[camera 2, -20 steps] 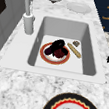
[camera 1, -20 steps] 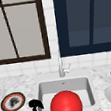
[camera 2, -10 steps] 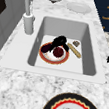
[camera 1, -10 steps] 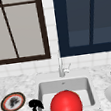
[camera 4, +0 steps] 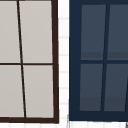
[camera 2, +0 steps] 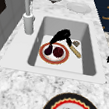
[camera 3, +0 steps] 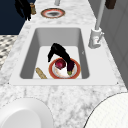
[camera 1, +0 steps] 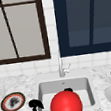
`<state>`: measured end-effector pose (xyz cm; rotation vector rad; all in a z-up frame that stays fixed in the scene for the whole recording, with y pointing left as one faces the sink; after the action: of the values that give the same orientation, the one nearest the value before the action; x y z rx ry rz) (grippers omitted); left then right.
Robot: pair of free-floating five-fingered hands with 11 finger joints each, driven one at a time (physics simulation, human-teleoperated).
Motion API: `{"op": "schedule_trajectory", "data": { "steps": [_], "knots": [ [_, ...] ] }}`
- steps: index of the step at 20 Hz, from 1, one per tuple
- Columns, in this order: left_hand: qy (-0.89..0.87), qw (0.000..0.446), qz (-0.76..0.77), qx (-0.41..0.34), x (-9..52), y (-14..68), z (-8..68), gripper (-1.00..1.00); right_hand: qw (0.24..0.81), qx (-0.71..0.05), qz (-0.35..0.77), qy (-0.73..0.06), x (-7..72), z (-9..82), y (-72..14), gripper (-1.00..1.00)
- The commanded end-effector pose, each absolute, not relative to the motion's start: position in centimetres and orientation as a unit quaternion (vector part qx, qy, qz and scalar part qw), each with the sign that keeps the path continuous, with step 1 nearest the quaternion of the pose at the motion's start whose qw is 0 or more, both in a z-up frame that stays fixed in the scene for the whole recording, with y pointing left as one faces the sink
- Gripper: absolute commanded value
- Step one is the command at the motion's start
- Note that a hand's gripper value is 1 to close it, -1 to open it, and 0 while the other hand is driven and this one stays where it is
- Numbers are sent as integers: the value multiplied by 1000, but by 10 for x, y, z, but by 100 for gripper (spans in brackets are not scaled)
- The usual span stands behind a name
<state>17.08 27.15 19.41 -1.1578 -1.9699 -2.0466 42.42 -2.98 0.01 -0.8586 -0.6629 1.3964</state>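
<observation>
While the left hand [camera 1: 35,105] hangs with curled fingers holding nothing over the counter left of the sink [camera 2: 91,46], the right hand [camera 2: 60,35] reaches down into the basin, fingers spread apart at the end of an eggplant [camera 2: 48,49] on the red-rimmed plate [camera 2: 52,60]. A dark red fruit [camera 2: 58,51] sits beside it.

No words, labels, brands or numbers can be read anywhere in these views.

Pale window [camera 4: 27,60], dark blue window [camera 4: 100,62]
</observation>
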Motion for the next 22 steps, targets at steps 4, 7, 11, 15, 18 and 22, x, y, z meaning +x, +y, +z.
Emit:
{"op": "schedule_trajectory", "data": {
  "steps": [4, 7, 11, 15, 18, 22],
  "knots": [
    [-642, 37, -667, -377, 171, 272, 194, 0, 633, -377, 612, -289, 424, 1, -35, -100],
    [-642, 37, -667, -377, 171, 272, 194, 0, 620, -376, 616, -308, 417, 15, -50, -100],
    [-642, 37, -667, -377, 171, 272, 194, 0, 614, -365, 610, -341, 399, 30, -65, -100],
    [-642, 37, -667, -377, 171, 272, 194, 0, 607, -357, 613, -359, 388, 48, -81, -100],
    [-642, 37, -667, -377, 171, 272, 194, 0, 610, -342, 616, -362, 386, 64, -90, -100],
    [-642, 37, -667, -377, 171, 272, 194, 0, 600, -342, 614, -382, 375, 86, -106, -100]
  ]
}}
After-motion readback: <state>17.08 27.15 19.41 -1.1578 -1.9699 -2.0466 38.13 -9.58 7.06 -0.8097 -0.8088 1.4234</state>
